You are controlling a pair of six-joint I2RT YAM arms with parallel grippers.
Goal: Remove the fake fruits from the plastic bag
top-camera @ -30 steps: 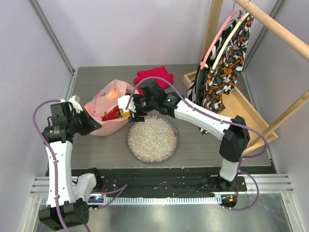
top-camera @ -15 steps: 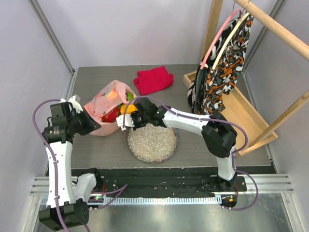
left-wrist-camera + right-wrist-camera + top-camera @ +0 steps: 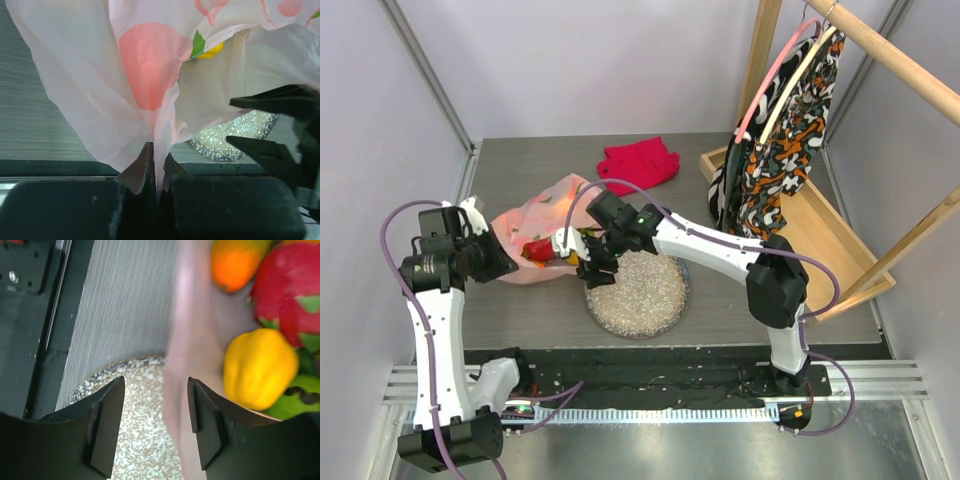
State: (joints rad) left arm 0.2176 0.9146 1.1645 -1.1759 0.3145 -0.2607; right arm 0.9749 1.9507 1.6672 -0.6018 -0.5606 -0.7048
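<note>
Right wrist view gives the best look at the fruits (image 3: 280, 315): a yellow piece (image 3: 257, 370), a dragon fruit (image 3: 290, 285) and an orange one (image 3: 235, 260) lie together inside the bag (image 3: 192, 340), just off the plate (image 3: 145, 440). The bag's pink lip runs blurred between the spread fingers of the right gripper (image 3: 156, 405), which holds nothing.

The yellow piece looks like the easiest pick, being nearest the plate. The gripper would do well to pass the lip first, then close across that piece alone. Catching the film with it would drag the bag along.

Left wrist view shows what the other wrist cannot: the left gripper (image 3: 156, 165) is pressed together on a fold of the bag (image 3: 100, 75), and that hold probably keeps the mouth turned toward the plate (image 3: 235, 140). Fruit shows there only as a yellow spot through the film.

Top view alone gives the layout. The bag (image 3: 535, 215) lies beside the plate (image 3: 638, 290) on the left arm's side, the right gripper (image 3: 588, 262) sits at the mouth between them, the left gripper (image 3: 505, 262) is at the bag's near corner, and a red cloth (image 3: 640, 163) lies beyond the plate.
</note>
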